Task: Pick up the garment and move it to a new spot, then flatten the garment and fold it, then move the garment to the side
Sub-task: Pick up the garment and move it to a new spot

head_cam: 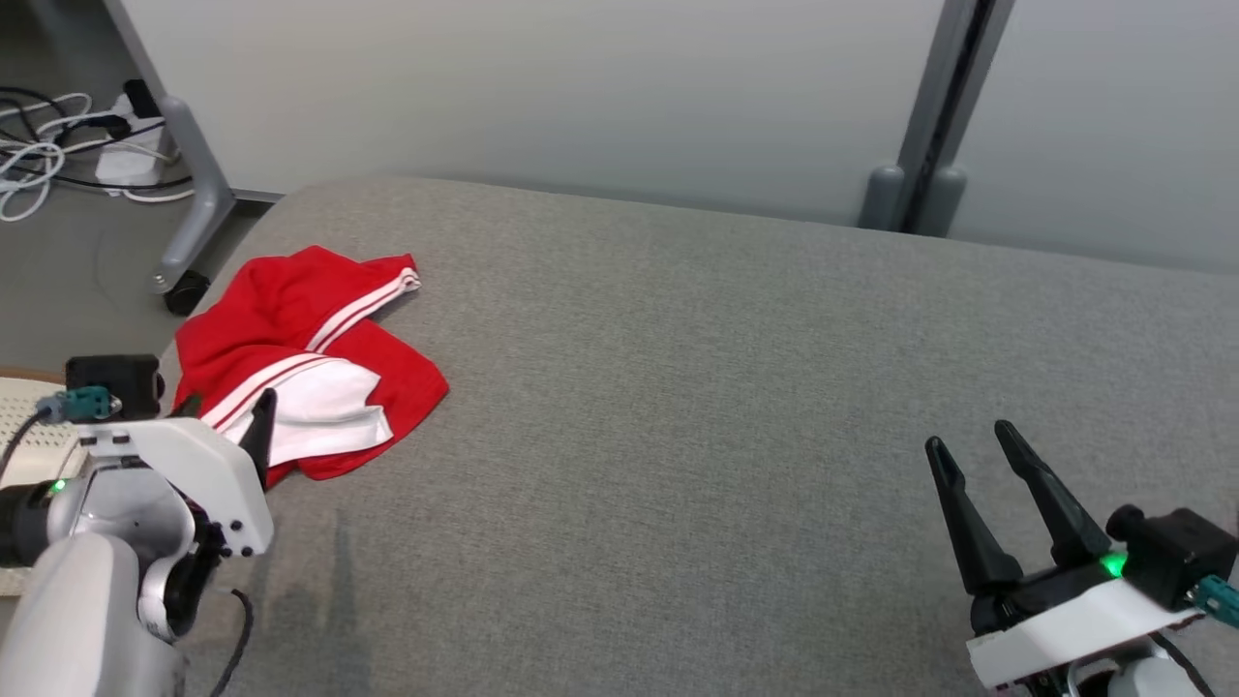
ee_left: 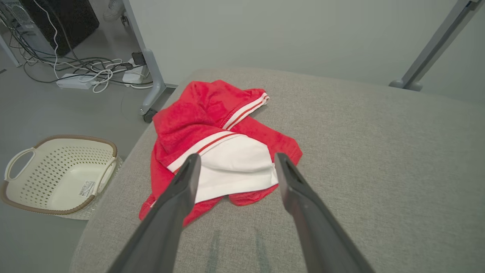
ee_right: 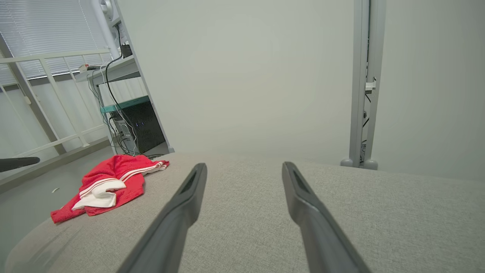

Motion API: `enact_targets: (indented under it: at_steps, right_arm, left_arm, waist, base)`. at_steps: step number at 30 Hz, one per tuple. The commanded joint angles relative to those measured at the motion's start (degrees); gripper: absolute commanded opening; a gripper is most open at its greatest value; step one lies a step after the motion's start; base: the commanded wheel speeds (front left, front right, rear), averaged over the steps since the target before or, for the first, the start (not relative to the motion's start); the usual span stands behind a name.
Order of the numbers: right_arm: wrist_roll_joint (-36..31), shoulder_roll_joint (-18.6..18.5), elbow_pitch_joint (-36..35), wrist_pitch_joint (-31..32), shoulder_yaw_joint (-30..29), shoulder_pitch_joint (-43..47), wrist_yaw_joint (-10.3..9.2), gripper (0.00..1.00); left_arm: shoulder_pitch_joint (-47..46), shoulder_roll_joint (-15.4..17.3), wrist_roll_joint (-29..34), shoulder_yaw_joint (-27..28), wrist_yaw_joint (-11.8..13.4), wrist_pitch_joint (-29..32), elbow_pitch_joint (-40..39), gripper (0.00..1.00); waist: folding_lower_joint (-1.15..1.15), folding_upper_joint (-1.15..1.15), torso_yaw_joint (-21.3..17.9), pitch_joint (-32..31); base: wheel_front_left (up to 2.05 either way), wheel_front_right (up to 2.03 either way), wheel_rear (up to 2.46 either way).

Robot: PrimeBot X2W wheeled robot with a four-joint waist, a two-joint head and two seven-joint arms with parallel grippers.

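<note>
A crumpled red garment (head_cam: 290, 319) with white stripes and a white panel lies near the left edge of the grey padded surface (head_cam: 726, 387). My left gripper (ee_left: 237, 159) hovers open just short of the garment's (ee_left: 204, 113) near edge, its two fingers framing the white panel. One dark finger (head_cam: 259, 431) overlaps the cloth in the head view. My right gripper (head_cam: 968, 438) stands open over bare padding at the lower right, far from the garment. From the right wrist, that gripper (ee_right: 244, 167) holds nothing and the garment (ee_right: 113, 172) lies far to the left.
A cream perforated basket (ee_left: 60, 174) sits on the floor left of the surface. Cables and a power strip (ee_left: 87, 76) lie by a wheeled grey leg (head_cam: 194, 194). A grey post (head_cam: 929, 126) rises behind the far edge, against a pale wall.
</note>
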Motion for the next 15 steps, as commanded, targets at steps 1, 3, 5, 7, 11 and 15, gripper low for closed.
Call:
enact_targets:
  at_steps: [1,3,5,7,11,15]
  right_arm:
    - [-0.13,-0.35,-0.63,-0.25,0.32,-1.20,0.01,1.00]
    - [0.13,-0.87,-1.25,-0.25,0.84,-2.20,0.01,1.00]
    - [0.50,-1.43,-2.77,-0.25,1.85,-3.94,0.01,1.00]
    - [0.63,-1.84,-3.89,-0.25,2.11,-4.96,0.01,1.00]
    - [1.09,-2.71,-6.06,-0.25,2.55,-6.63,0.01,1.00]
    - [1.55,-3.50,-7.64,-0.25,2.68,-7.94,0.01,1.00]
  left_arm:
    - [-1.18,0.53,-0.35,0.56,0.27,0.58,0.48,1.00]
    - [-3.25,0.69,-1.63,1.12,0.71,3.35,2.38,1.00]
    - [-5.86,1.49,-3.15,1.94,0.89,7.25,5.94,1.00]
    - [-7.60,2.02,-3.94,2.38,0.82,9.02,8.17,1.00]
    - [-10.21,2.99,-5.52,3.53,1.19,11.35,12.78,1.00]
    - [-12.73,4.19,-5.56,4.04,1.95,11.91,16.22,1.00]
  waist:
    - [0.00,0.00,-2.01,1.82]
    - [0.00,0.00,-3.45,2.85]
    - [0.00,0.00,-5.68,4.80]
    - [0.00,0.00,-7.09,6.09]
    - [0.00,0.00,-9.90,8.64]
    - [0.00,0.00,-12.04,11.04]
  base:
    - [0.00,0.00,0.00]
    - [0.00,0.00,0.00]
    - [0.00,0.00,0.00]
    - [0.00,0.00,0.00]
    - [0.00,0.00,0.00]
    - [0.00,0.00,0.00]
